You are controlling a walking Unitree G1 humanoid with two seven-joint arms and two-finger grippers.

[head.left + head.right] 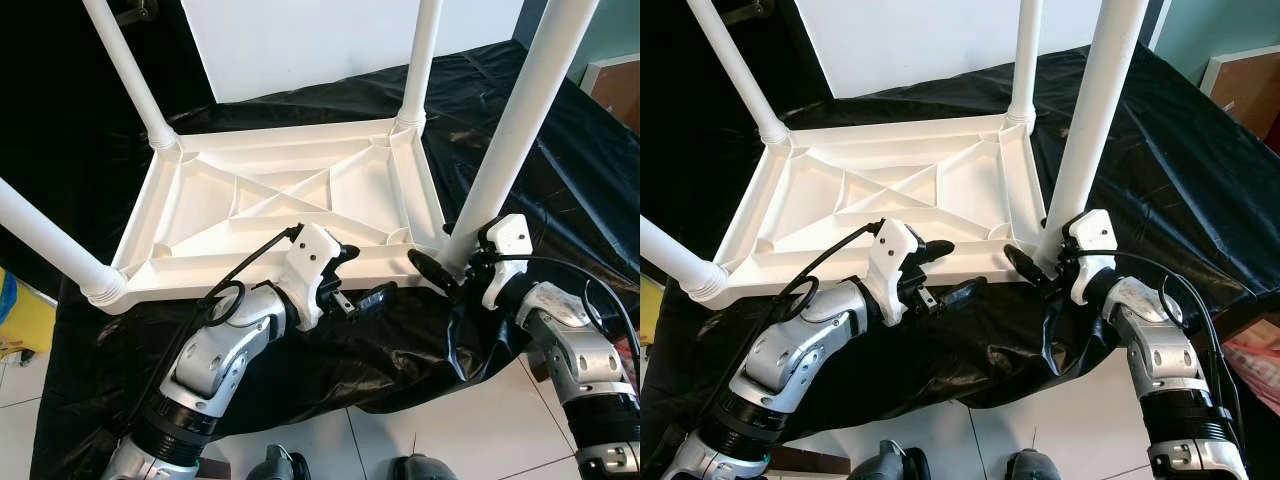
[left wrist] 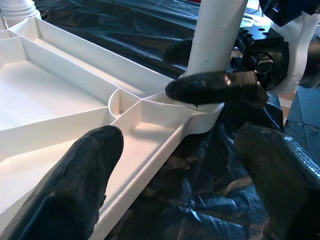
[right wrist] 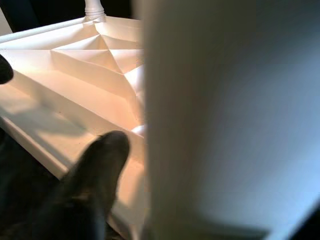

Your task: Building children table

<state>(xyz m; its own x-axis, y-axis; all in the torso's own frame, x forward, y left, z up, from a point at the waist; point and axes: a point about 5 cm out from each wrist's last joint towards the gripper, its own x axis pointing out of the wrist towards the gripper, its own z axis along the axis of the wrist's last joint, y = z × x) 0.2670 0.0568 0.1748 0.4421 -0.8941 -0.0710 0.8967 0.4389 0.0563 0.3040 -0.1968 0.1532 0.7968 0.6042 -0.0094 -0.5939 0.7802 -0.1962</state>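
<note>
A white plastic children's table lies upside down on a black sheet, its round legs pointing up. My right gripper is open around the near right leg just above its socket. In the left wrist view, one of its black fingers crosses the leg's base. My left gripper is open and straddles the table's near rim, one finger inside the frame and one outside. The right wrist view has the leg very close.
The near left leg juts toward me at the left. A white panel stands behind the table, and wooden furniture is at the far right. Below the sheet's edge is tiled floor, with a yellow object at the left.
</note>
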